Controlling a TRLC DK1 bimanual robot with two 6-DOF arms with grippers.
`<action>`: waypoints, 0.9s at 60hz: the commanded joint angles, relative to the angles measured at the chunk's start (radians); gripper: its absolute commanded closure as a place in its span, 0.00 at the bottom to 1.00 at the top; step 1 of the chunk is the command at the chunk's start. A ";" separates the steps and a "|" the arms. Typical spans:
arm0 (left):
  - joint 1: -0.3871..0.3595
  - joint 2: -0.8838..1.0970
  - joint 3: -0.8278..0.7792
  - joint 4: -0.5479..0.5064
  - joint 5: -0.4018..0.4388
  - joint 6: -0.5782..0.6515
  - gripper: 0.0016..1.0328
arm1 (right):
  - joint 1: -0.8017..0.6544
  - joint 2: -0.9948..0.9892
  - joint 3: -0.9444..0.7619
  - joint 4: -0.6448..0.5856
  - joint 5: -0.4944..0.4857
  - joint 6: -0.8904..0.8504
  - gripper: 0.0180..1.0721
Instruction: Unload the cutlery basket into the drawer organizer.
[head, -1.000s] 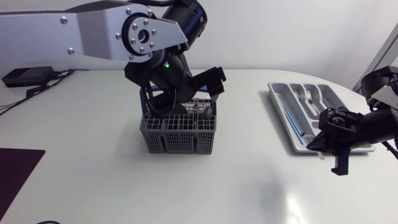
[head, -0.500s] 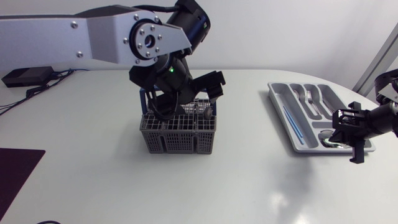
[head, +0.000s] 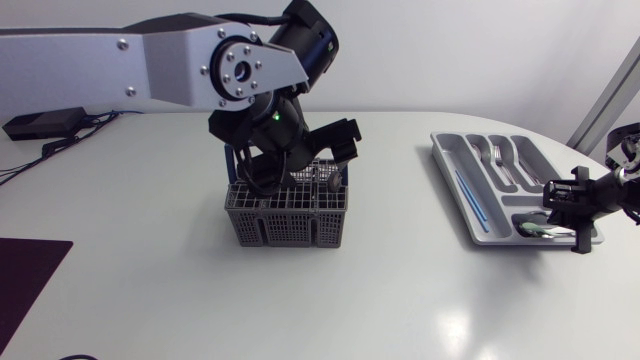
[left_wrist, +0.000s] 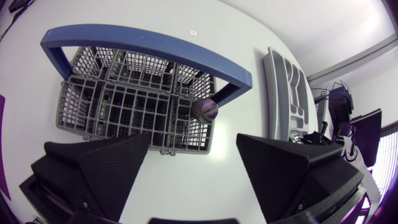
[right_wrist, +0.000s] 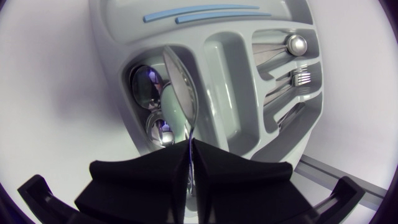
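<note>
Spoon (right_wrist: 180, 93) pinched by its handle in my right gripper (right_wrist: 189, 144), bowl over the end compartment of the drawer organizer (head: 450, 160), above two spoons (right_wrist: 146, 84) lying there. Two thin blue rods (right_wrist: 186, 17) in the long slot. Left gripper (left_wrist: 194, 140) spread wide above the one cutlery basket (left_wrist: 112, 106); one spoon stands inside.

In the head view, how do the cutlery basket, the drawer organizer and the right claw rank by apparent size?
1. drawer organizer, the largest.
2. cutlery basket, somewhat smaller.
3. right claw, shut on a spoon, clearly the smallest.
</note>
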 joint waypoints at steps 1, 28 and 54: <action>-0.007 0.009 -0.041 -0.007 -0.011 0.013 0.05 | -0.011 0.026 0.022 0.021 0.013 -0.031 0.78; 0.006 -0.027 -0.090 -0.009 -0.013 0.019 0.05 | 0.058 -0.130 0.017 -0.177 -0.021 0.127 0.30; 0.011 -0.060 -0.130 0.002 -0.006 0.154 0.07 | 0.302 -0.336 -0.049 -0.394 -0.185 0.539 0.18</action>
